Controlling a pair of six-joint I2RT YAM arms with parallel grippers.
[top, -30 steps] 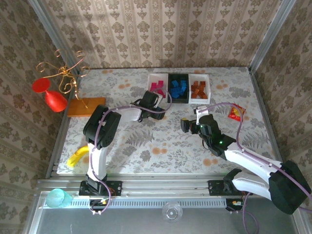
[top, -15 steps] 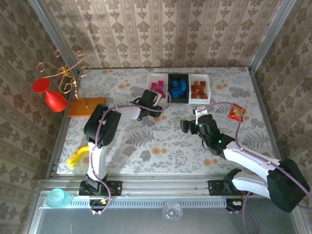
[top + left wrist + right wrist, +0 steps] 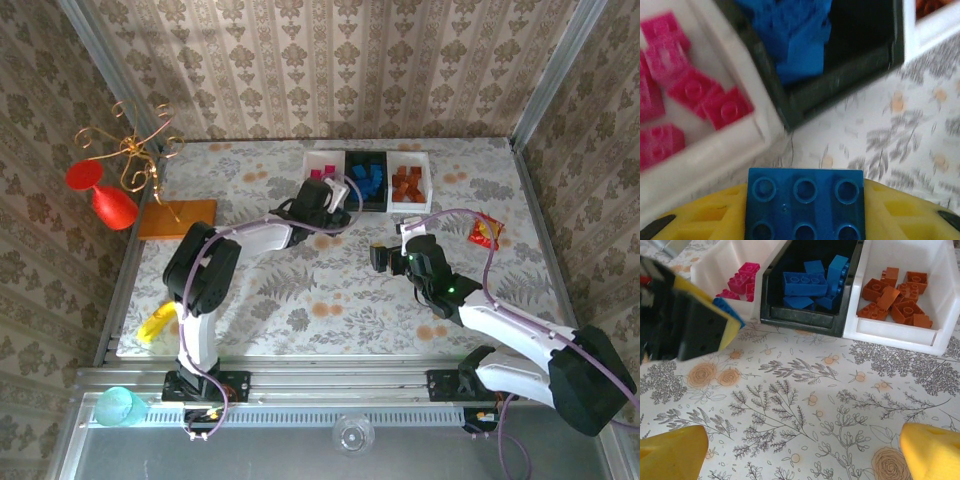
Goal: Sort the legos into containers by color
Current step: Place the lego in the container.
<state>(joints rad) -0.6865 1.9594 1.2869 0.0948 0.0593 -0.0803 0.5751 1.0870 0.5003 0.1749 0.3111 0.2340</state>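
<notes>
Left gripper (image 3: 319,201) clamps a blue lego (image 3: 805,202) near the black tray (image 3: 805,323), far edge of table (image 3: 300,295). Right gripper (image 3: 801,454) open, empty.

Bright, soft daylight fills the space, with a paler patch on the far left wall (image 3: 150,60). Shadows on the table (image 3: 300,300) are faint and sit close beneath the arms.

From the left wrist almost everything is smeared. The pink legos (image 3: 705,95) and the black container (image 3: 860,40) have fuzzy edges, and the blue lego (image 3: 805,205) right at the lens is a bit crisper.

From the right wrist the table's floral print is sharp. The right white container (image 3: 890,332) glares almost blown-out. The right gripper (image 3: 800,455) has yellow fingertips (image 3: 670,452) that are soft blurs in the near corners.
</notes>
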